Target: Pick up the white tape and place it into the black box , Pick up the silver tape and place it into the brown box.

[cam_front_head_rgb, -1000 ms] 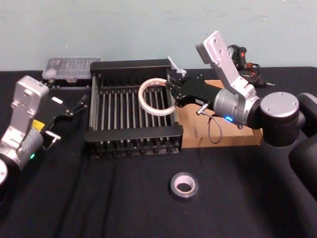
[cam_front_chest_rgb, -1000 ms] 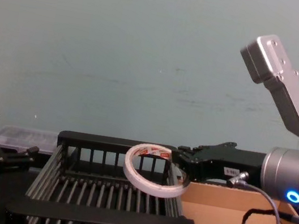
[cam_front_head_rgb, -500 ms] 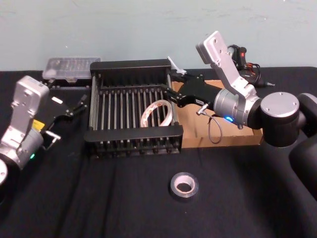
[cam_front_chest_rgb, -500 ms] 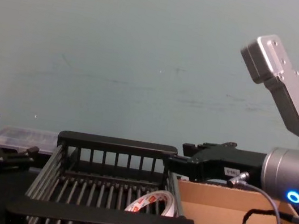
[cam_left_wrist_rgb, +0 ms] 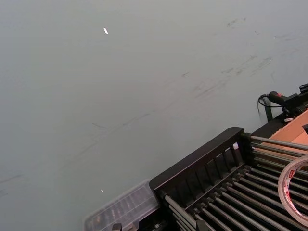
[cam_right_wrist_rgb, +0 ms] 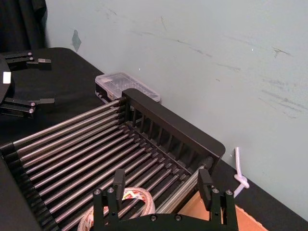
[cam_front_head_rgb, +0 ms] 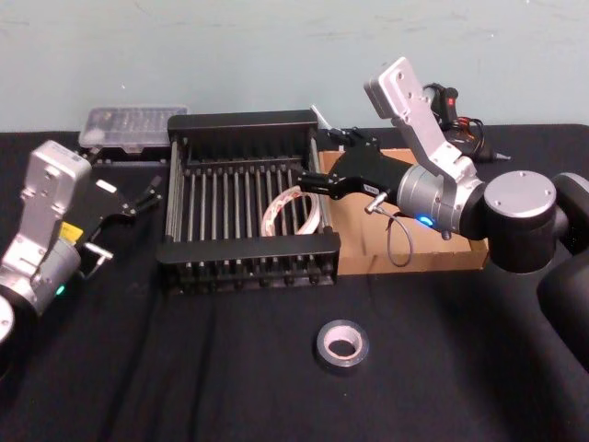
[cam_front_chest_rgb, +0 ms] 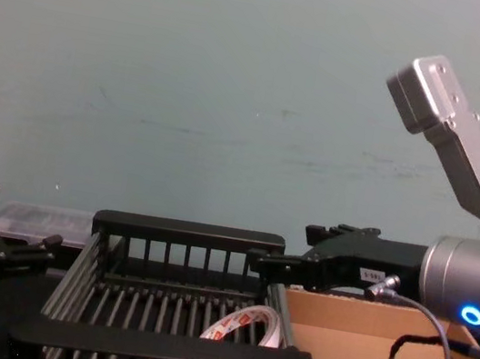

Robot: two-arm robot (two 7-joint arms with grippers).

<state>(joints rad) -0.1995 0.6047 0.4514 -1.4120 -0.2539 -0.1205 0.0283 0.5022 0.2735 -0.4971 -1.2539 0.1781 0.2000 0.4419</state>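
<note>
Thin white tape ring with red marks (cam_front_head_rgb: 293, 210) lies tilted inside black slatted crate (cam_front_head_rgb: 245, 123), at its right side near front rail. Right gripper (cam_front_head_rgb: 324, 164) hangs above crate's right wall, jaws released, empty. Thick silver-grey tape roll (cam_front_head_rgb: 341, 343) flat on black desk (cam_front_head_rgb: 184, 368), well apart from crate front. Tan cardboard tray (cam_front_head_rgb: 433, 258) just right of crate. Left gripper (cam_front_head_rgb: 147, 191) parked left of crate, jaws spread.
</note>
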